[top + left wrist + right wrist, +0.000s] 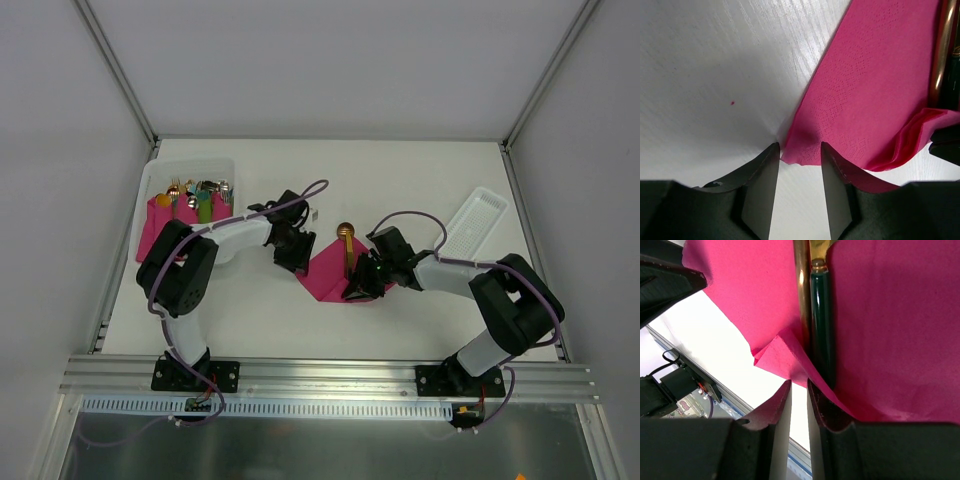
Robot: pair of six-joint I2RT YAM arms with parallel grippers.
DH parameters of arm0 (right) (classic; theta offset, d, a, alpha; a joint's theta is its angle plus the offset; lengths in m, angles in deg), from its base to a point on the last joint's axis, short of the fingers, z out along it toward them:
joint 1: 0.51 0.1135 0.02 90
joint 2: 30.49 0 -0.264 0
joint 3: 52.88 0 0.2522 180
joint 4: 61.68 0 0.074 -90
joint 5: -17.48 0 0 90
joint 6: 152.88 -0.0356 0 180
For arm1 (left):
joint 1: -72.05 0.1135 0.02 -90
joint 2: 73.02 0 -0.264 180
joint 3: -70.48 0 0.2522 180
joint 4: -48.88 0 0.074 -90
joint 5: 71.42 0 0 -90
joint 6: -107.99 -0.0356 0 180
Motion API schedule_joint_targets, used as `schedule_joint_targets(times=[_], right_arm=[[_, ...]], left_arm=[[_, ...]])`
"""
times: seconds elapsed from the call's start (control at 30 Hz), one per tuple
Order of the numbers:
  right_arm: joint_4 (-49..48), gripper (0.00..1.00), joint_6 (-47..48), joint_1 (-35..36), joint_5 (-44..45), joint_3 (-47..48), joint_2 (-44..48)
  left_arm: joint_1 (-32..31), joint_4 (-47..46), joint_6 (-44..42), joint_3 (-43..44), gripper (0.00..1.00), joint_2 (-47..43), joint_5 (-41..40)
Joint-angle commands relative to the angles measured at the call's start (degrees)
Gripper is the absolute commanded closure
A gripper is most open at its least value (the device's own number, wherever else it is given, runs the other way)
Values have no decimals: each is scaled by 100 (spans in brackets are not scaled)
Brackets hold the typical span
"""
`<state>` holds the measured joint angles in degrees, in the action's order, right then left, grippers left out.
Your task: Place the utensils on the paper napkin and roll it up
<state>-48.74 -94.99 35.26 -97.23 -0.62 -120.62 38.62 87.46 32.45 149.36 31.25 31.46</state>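
A white tabletop (400,180) is seen from above, with two black-and-white robot arms reaching in from its near edge. Near the middle of the tabletop a thin magenta-pink paper napkin (328,275) is spread, one corner pointing toward the left edge. A few slim gold-copper metal utensils (347,245) are laid on its right part, their handles running toward the near edge and a round spoon bowl lying past the napkin's far side on the bare surface. In the right wrist view a dark green handle (822,325) is seen just beside a gold one. The left gripper (298,260) is set at the napkin's left corner; its fingers (762,190) are held apart, and the corner of the paper lies in the gap between the tips. The right gripper (356,288) is placed at the napkin's near edge, by the handle ends. Its fingers (775,425) are drawn close with only a narrow slit between them, and a raised fold of the napkin reaches their tips; whether the paper is pinched cannot be told. At the far left corner a white plastic bin (190,165) is filled with pink napkin bundles and mixed cutlery. Near the right edge a white slotted plastic tray (478,218) lies at an angle, well apart from the napkin.
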Motion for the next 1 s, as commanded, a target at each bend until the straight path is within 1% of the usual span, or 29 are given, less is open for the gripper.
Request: schedule_joint_targets(times=[0.0,0.1,0.13,0.2,0.23,0.4,0.47,0.5,0.6,0.83,0.97], right_arm=[[56,78,-40,18,142,26,-5],[56,79,-40,18,159,17,13],[56,78,-40,27,168,17,13],[56,79,-49,18,177,17,21],[56,79,-40,27,177,8,21],[266,79,-31,18,238,35,4],[293,79,-40,27,282,43,13],[310,79,-49,18,291,52,4],[302,79,-66,27,300,52,-22],[345,79,-84,53,344,70,-75],[381,79,-75,70,379,96,-110]], left_arm=[[-50,251,127,35,61,331,39],[-49,322,101,97,73,445,100],[-50,331,101,115,83,471,161],[-49,374,57,167,92,454,275],[-50,383,48,185,100,376,337],[-32,375,22,237,100,-142,1092],[-32,375,74,264,100,-275,1382],[-32,366,101,308,100,-328,1723],[-41,340,215,439,100,-451,2164],[-50,85,636,651,100,-197,2929],[-58,-319,1172,703,100,5,3421]])
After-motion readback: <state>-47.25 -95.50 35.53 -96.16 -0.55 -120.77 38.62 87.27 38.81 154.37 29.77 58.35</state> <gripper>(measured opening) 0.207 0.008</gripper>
